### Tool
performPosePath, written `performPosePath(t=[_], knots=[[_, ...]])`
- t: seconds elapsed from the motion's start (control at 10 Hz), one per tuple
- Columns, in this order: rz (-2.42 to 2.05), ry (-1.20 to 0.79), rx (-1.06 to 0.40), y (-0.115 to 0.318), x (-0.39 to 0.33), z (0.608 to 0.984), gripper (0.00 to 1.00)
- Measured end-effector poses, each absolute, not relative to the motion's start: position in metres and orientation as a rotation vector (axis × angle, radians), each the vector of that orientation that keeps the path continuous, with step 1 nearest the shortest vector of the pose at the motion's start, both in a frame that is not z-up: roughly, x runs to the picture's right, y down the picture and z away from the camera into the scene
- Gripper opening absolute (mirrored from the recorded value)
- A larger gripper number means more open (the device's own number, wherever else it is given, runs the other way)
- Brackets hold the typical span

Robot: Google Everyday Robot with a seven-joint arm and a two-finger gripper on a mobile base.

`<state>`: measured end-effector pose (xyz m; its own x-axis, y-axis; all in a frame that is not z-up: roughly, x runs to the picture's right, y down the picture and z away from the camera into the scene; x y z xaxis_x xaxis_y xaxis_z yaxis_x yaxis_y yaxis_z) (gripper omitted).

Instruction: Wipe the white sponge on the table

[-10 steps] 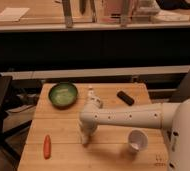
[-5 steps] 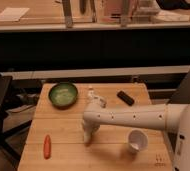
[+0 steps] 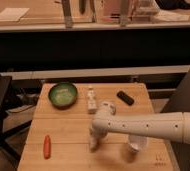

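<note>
One tool is seen at the end of the white arm, pointed down at the front middle of the bench. A pale shape beneath it may be the white sponge, apparently touching the wood, but this cannot be told for certain; nor can the tool's opening. For a good wipe, steady downward pressure should be kept and strokes steered between the carrot and the cup.
</note>
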<state>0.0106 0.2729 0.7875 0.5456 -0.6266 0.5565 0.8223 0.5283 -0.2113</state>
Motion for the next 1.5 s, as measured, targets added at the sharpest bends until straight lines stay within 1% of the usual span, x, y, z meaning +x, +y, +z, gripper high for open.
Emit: performPosePath(t=[0.1,0.3,0.7,1.5], knots=[[-0.895,-0.448,-0.493,0.284,0.013,0.781,0.04],[-0.915,-0.452,-0.492,0.288,0.004,0.776,0.04],[-0.925,-0.455,-0.496,0.267,-0.009,0.793,0.04],[-0.975,-0.472,-0.506,0.255,-0.04,0.801,0.04]])
